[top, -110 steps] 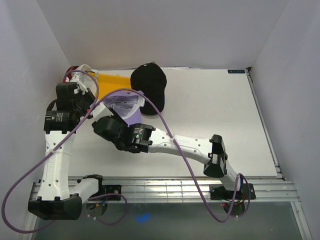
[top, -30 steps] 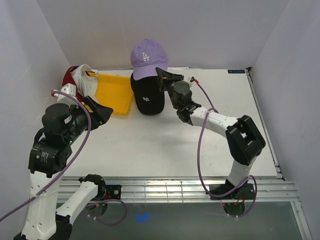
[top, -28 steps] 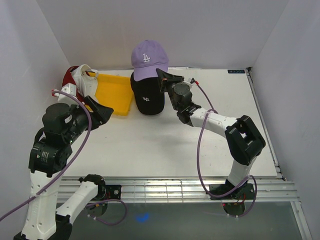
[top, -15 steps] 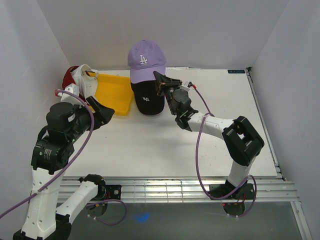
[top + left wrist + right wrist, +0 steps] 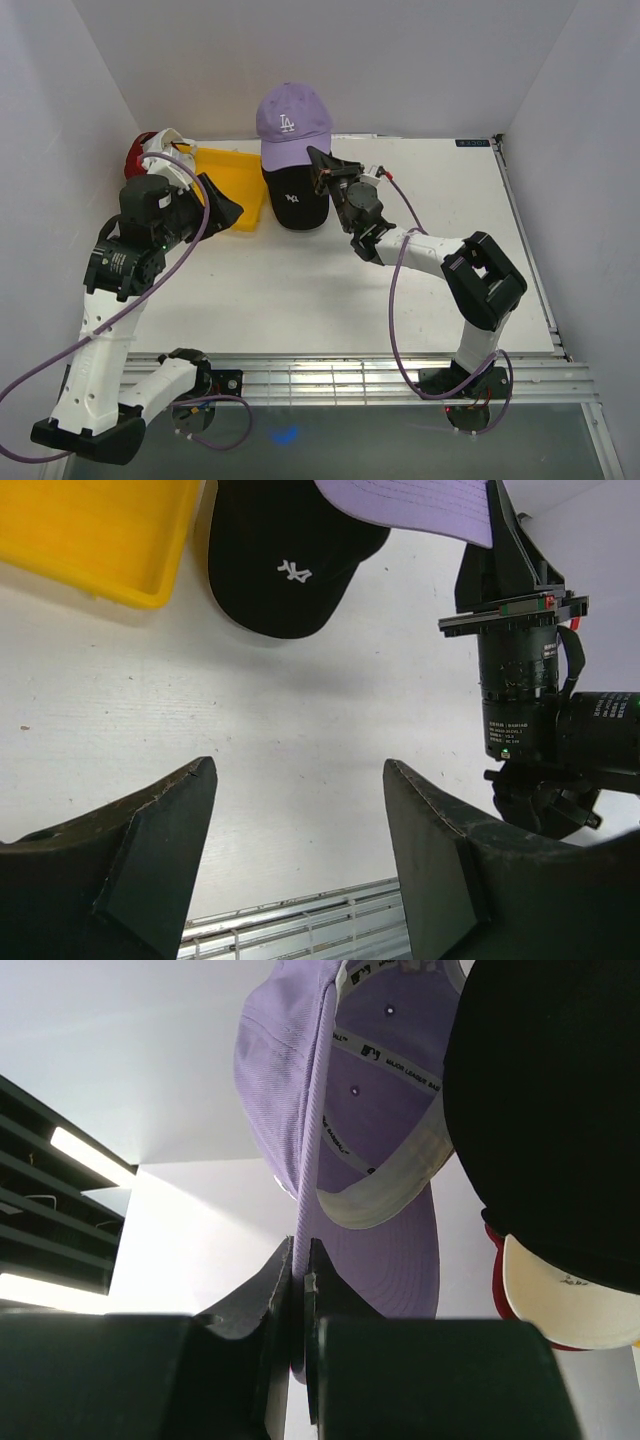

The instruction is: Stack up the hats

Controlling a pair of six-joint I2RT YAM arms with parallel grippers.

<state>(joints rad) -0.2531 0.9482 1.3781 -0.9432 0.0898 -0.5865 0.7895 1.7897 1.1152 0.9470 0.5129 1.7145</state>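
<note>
My right gripper (image 5: 322,166) is shut on the brim of the lavender hat (image 5: 293,120), which bears a white LA. It holds that hat in the air above the black hat (image 5: 293,200), which rests on the table. In the right wrist view the fingers (image 5: 300,1260) pinch the lavender brim (image 5: 372,1250) edge-on, with the black hat (image 5: 550,1110) beside it. A red hat (image 5: 138,152) with a pale hat (image 5: 166,138) on it lies at the far left corner. My left gripper (image 5: 226,206) (image 5: 298,772) hangs open and holds nothing, left of the black hat (image 5: 285,565).
A flat yellow tray (image 5: 226,176) (image 5: 90,540) lies between the red hat and the black hat, partly under my left gripper. White walls close the table at the back and both sides. A metal rail (image 5: 350,380) runs along the near edge.
My left arm has swung in towards the tray and the black hat, its jaws now wide open. The right gripper has carried the lavender hat to the right over the black hat.
</note>
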